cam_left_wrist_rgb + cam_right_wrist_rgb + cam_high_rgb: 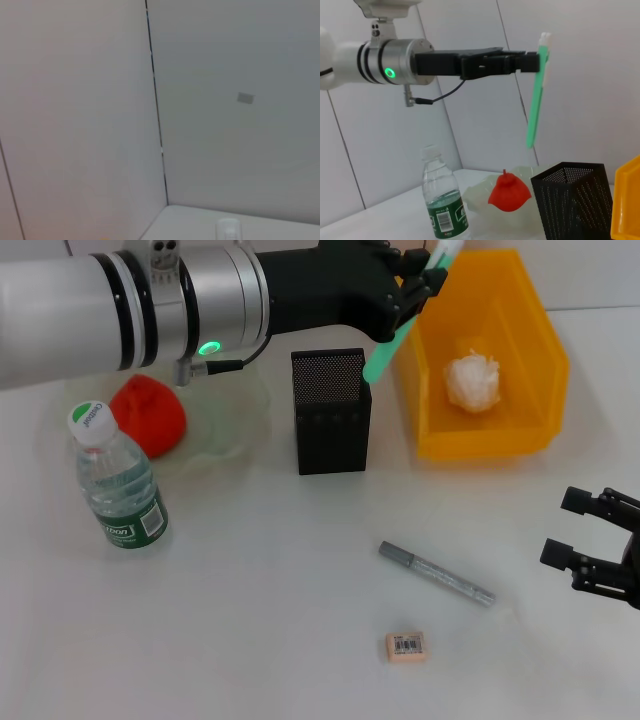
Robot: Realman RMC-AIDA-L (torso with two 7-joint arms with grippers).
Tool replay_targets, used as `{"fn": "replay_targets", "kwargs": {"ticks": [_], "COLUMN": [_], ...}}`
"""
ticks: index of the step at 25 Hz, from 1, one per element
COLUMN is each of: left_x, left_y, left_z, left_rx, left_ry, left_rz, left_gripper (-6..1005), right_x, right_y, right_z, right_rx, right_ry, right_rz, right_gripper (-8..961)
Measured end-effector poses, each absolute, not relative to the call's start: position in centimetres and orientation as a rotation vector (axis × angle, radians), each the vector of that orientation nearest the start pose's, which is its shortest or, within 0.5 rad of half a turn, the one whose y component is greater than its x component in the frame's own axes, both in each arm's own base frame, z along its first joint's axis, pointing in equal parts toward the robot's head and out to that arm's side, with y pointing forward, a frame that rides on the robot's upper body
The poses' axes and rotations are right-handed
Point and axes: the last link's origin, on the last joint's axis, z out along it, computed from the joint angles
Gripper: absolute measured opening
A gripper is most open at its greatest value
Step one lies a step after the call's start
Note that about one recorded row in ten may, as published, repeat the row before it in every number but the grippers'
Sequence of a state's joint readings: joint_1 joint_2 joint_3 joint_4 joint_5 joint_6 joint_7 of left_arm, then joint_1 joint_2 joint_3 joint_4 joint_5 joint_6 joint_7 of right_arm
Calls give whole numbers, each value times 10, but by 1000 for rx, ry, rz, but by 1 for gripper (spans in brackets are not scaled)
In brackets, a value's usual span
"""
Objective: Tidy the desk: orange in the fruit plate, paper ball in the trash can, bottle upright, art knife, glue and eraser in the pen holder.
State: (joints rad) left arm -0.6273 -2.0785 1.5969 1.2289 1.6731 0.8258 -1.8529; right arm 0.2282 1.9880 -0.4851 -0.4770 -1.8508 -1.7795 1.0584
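left end effector (425, 285) clamped on green art knife (400, 332), being held above pen holder (330, 410) at its 1 o'clock rim | tip should be centred over opening, lowered upright | right end effector (598, 545) apart, idle at 4 o'clock above surface (250, 600)

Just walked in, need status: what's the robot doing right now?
Left gripper holds a green stick-shaped item above the black mesh pen holder. Right gripper sits idle and open at the table's right. Paper ball is in the yellow bin, bottle upright; grey pen-like tool and eraser lie on the table.
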Motion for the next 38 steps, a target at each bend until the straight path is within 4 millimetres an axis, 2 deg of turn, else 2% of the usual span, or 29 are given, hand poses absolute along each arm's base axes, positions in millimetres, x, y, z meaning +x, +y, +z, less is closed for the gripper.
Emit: {"fn": "replay_targets", "kwargs": {"ticks": [10, 19, 38], "left_x": [-72, -90, -123], "left_y": [406, 412, 416], "left_z": [-52, -57, -70], "left_rx": [-2553, -2491, -2448], "left_ry": [-208, -204, -200], "left_rz": [-717, -795, -729], "left_gripper": [193, 194, 197], "right_x": [347, 345, 341], "right_y": [225, 227, 229], "right_z": [45, 45, 40], "right_rx": [-2407, -2414, -2427], "right_ry": [636, 631, 627], "right_rz": [944, 945, 958], "right_gripper": [839, 840, 839]}}
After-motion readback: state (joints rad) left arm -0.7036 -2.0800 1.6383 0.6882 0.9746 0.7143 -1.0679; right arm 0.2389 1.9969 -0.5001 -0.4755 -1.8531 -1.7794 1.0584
